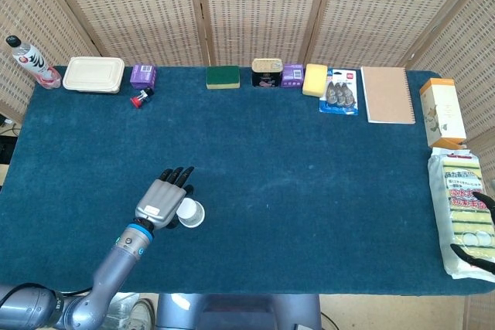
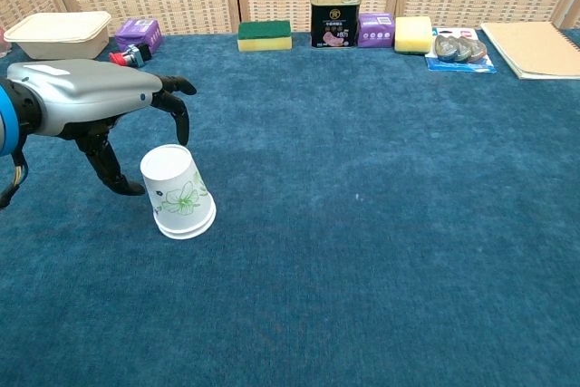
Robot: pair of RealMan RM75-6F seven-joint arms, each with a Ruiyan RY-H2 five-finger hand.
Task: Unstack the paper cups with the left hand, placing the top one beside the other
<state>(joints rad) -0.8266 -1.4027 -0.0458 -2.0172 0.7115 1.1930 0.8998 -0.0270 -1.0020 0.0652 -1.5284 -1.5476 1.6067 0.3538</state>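
The stacked white paper cups with a green flower print [image 2: 178, 192] stand upside down, mouth on the blue carpeted desk [image 2: 381, 224], near its front-left part. The left hand [image 2: 86, 106] hovers just above and beside them, fingers spread and arched, holding nothing, seemingly poised to close around the upper cup. Open carpet lies to the cups' right for setting one down; the right hand [image 1: 473, 226] shows only dark fingertips at the desk's far right edge, its state unclear.

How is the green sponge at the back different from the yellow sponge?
The green sponge is dark green on top with a yellow layer underneath; the yellow sponge is plain pale yellow all over. The green sponge sits left of the black can, the yellow sponge to its right. Both are blocky and sit in the back row on the blue table.
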